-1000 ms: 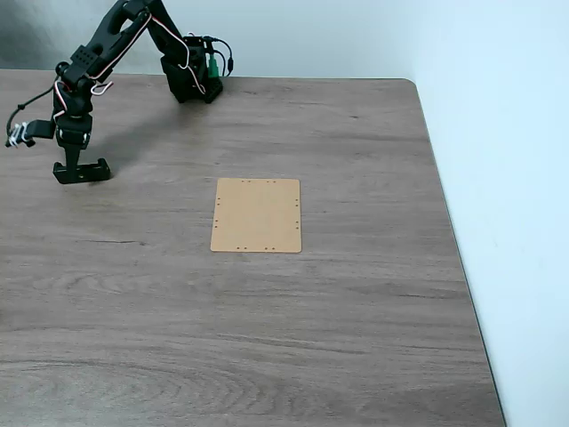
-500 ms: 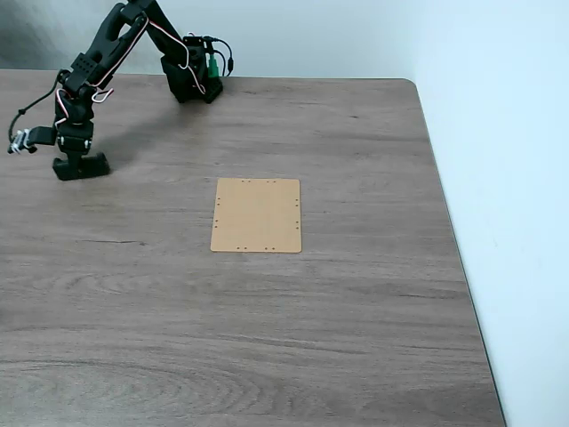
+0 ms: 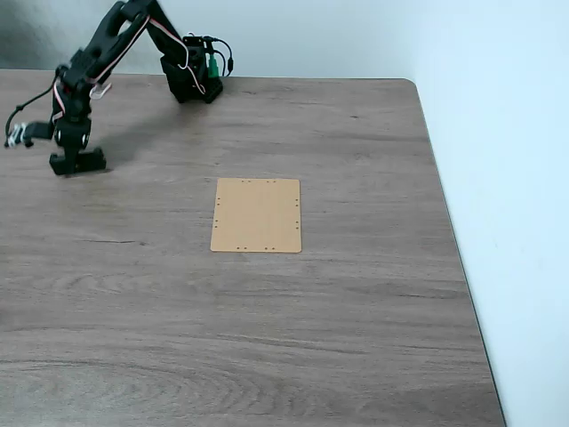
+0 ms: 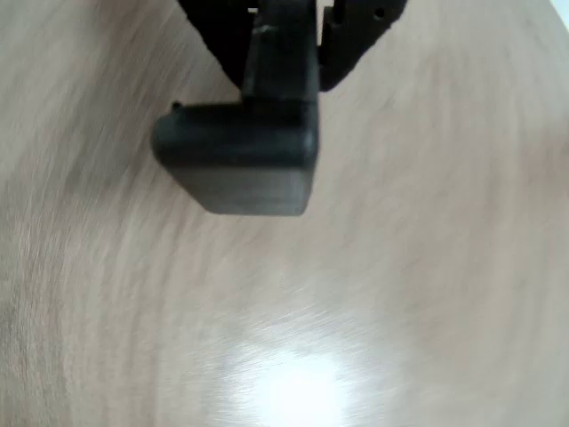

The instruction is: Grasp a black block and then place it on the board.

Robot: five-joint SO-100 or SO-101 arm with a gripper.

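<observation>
In the fixed view my gripper is at the far left of the table, its jaws shut with nothing between them. The wrist view shows my gripper's black fingers [image 4: 238, 162] end-on, with the blurred tabletop beneath them. I cannot tell whether they touch the table. The tan board [image 3: 256, 215] lies flat in the middle of the table, well to the right of my gripper, with nothing on it.
The arm's base [image 3: 190, 73] stands at the back edge with wires around it. A white wall [image 3: 507, 178] runs along the table's right edge. Bare wood-grain tabletop [image 3: 267, 338] stretches in front of the board.
The gripper has shifted slightly back and left, and its jaws have shut.
</observation>
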